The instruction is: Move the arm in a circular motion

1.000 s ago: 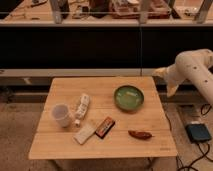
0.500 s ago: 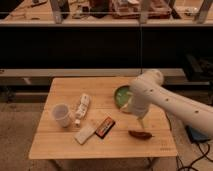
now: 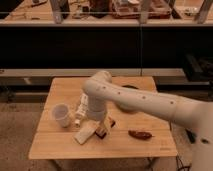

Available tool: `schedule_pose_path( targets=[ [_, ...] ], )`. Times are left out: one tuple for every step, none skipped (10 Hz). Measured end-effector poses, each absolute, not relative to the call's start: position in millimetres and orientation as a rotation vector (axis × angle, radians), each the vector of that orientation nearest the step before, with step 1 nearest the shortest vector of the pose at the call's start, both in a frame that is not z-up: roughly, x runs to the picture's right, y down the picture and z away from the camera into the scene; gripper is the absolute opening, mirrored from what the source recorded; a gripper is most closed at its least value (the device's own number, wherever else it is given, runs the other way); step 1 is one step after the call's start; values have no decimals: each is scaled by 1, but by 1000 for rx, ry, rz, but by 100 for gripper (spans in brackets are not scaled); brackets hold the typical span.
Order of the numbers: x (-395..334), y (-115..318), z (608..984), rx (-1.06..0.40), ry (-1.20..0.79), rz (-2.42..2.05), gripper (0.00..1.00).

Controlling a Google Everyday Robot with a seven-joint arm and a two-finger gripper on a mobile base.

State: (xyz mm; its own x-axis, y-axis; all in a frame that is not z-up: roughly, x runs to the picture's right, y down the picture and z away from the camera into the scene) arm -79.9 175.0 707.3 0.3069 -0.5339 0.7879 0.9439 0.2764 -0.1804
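The arm [image 3: 145, 102] is a thick white tube with small dark dots. It reaches in from the lower right across the wooden table [image 3: 65, 90]. Its rounded joint [image 3: 99, 85] sits over the table's middle, and a shorter segment turns down from there. The gripper [image 3: 100, 122] is at the narrow tip, well above the table, over the dark snack bar [image 3: 106, 129] and next to the white bottle [image 3: 80, 110].
A white cup [image 3: 62, 114] stands at the left. A white packet [image 3: 85, 134] lies beside the snack bar. A reddish-brown item [image 3: 140, 134] lies at the front right. A bowl is mostly hidden behind the arm. A dark counter runs behind the table.
The arm has swept left, from beyond the table's right edge, over the green bowl, to the table's middle. Its tip now hangs well above the snack bar.
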Motion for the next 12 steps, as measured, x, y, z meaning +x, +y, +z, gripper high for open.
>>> schedule_pose_path(
  targets=[
    [-112,163,723,-707,-727,-1146,80],
    [-132,142,745,-671,-751,-1171,80],
    [-139,119,766,-629,-754,-1180,80],
    [-131,79,796,-567,-727,-1176,80],
    [-99,18,829,-463,-663,-1141,80],
    [-71,-18,842,-400,-616,-1108,80],
    [-32,-61,851,-321,-551,-1062,80],
    [16,-101,852,-244,-475,-1001,80],
    [55,-126,848,-193,-417,-950,80],
    [86,-141,843,-158,-371,-909,80],
    [129,-154,831,-123,-309,-840,80],
    [160,-155,821,-109,-266,-787,80]
  ],
)
